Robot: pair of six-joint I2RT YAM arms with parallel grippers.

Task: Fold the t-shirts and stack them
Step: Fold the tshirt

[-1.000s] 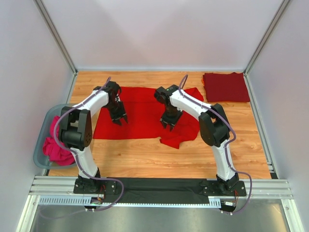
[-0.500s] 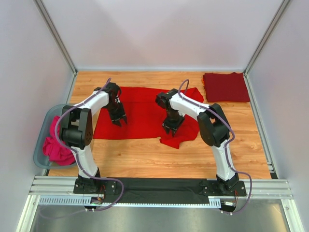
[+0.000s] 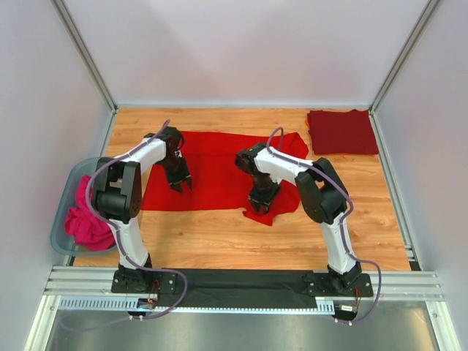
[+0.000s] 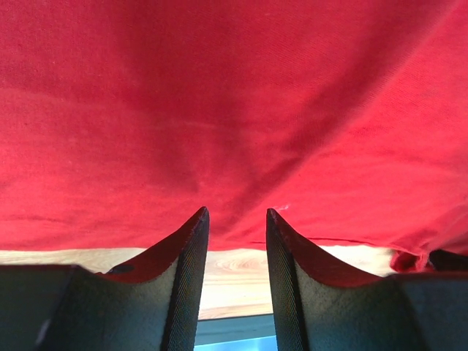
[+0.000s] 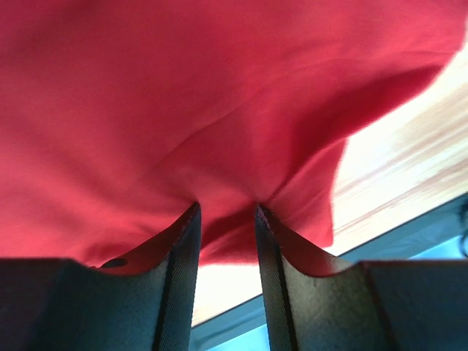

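The bright red t-shirt point(image 3: 219, 164) is lying spread out in the middle of the counter point(image 3: 219, 245), with its right part crumpled and reaching toward the near edge. The maroon t-shirt point(image 3: 342, 131) is lying folded at the far right corner, well apart from both arms.

The right claw point(image 3: 261, 205) is pointing down at the near right part of the bright red t-shirt. In the right wrist view its fingers point(image 5: 179, 270) are standing only a little apart, and the red cloth is gathering in folds between their tips, but this claw is not yet grasping the shirt.

The left claw point(image 3: 180, 184) is resting at the near left part of the same shirt, close to its near hem. In the left wrist view its fingers point(image 4: 186, 270) are also standing only a narrow gap apart, with the tips touching the red cloth and the hem running across the gap. I cannot tell whether this claw is pinching the cloth or only pressing on it.

At the left edge of the counter a clear bin point(image 3: 60, 216) is holding a pink cloth point(image 3: 84, 223).
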